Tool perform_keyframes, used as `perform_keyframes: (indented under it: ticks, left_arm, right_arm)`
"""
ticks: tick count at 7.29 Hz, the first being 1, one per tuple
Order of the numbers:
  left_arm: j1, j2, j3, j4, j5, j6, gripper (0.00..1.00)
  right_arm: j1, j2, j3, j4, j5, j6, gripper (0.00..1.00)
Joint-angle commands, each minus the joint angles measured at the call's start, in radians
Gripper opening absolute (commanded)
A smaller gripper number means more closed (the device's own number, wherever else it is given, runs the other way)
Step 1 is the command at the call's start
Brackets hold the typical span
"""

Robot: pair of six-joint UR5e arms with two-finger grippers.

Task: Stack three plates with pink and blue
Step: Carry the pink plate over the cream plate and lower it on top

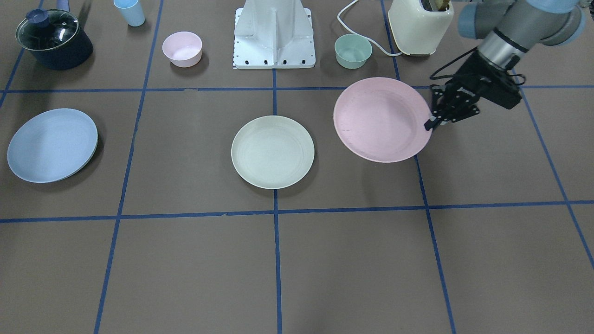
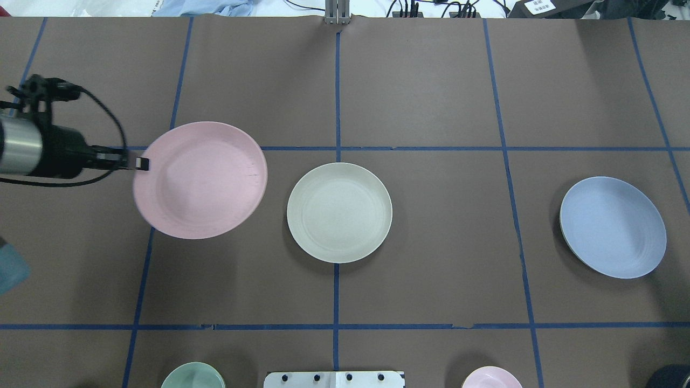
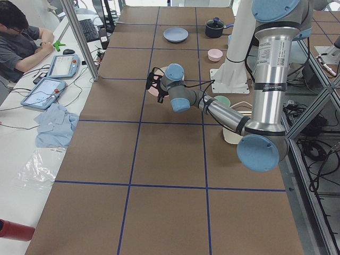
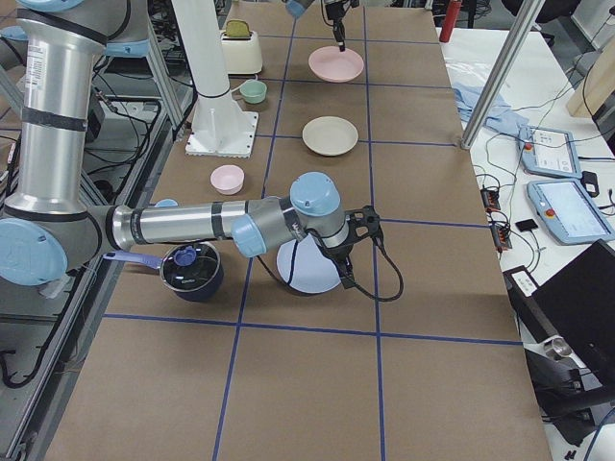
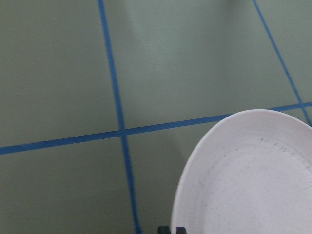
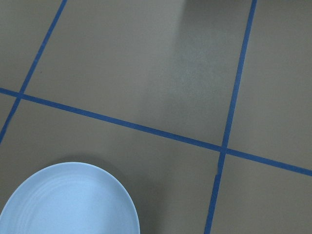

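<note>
Pastel pink round shallow plastic plate [image 2: 200, 180], seemingly lifted, sits nine o'clock of cream-green round plastic plate [image 2: 339, 213]. Left gripper [image 2: 141, 163] pinches its nine o'clock rim. Likely light, stiff, slick: rim hold suits. Right gripper [image 4: 338, 257] jaws: cannot tell.

left arm [image 3: 212, 106] extended over table [image 3: 159, 154] | pink plate [image 3: 153, 91] at its wrist (mostly hidden) | blue plate [image 3: 175, 34] far end
</note>
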Motion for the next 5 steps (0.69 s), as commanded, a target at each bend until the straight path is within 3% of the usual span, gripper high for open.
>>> perform_keyframes:
  ticks: [1,3,5]
  left_arm:
    - [0.204,-0.286,0.092,0.203,0.168,-0.179,0.00]
    - [0.275,-0.395,0.244,0.201,0.229,-0.243,0.00]
    - [0.302,-0.407,0.274,0.201,0.259,-0.243,0.00]
  right_arm:
    - [0.000,-0.005,0.001,0.000,0.000,0.001,1.00]
    - [0.000,-0.005,0.001,0.000,0.000,0.002,1.00]
    - [0.000,-0.005,-0.001,0.000,0.000,0.001,1.00]
